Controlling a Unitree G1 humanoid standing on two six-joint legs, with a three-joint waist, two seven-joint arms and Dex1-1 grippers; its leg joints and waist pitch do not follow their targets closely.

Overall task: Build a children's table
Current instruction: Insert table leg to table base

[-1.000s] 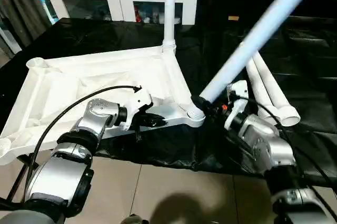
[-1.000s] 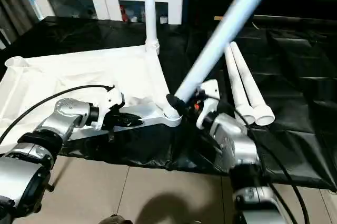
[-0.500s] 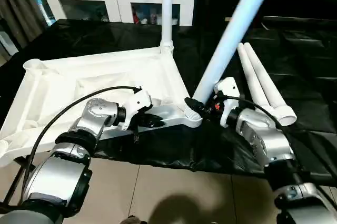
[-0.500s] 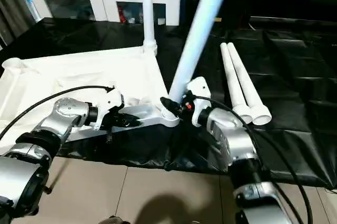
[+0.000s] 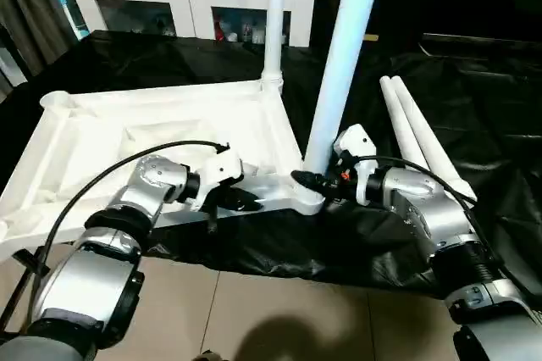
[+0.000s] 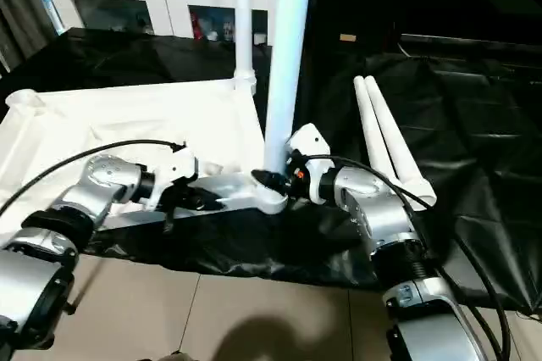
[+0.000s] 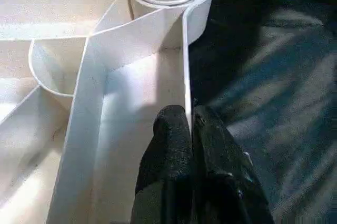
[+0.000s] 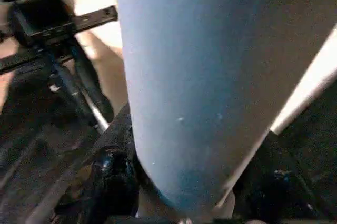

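**Leg upright in the near corner socket**

Nearest, the left gripper (image 5: 246,202) is pinched together on the upturned children's table's (image 5: 127,136) front rim. The right gripper (image 5: 315,181) clamps a leg (image 5: 343,56) standing in the near corner. Two spare legs (image 5: 415,132) lie farther back on the black table (image 5: 474,98).

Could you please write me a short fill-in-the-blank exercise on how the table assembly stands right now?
1. The left hand is shut on the thin ____ of the upside-down table top.
2. The right hand holds a leg that stands almost ____ in the near corner socket.
3. ____ spare legs lie on the black sheet.
4. The far corner already holds ____ leg.

Missing words: rim; upright; Two; one
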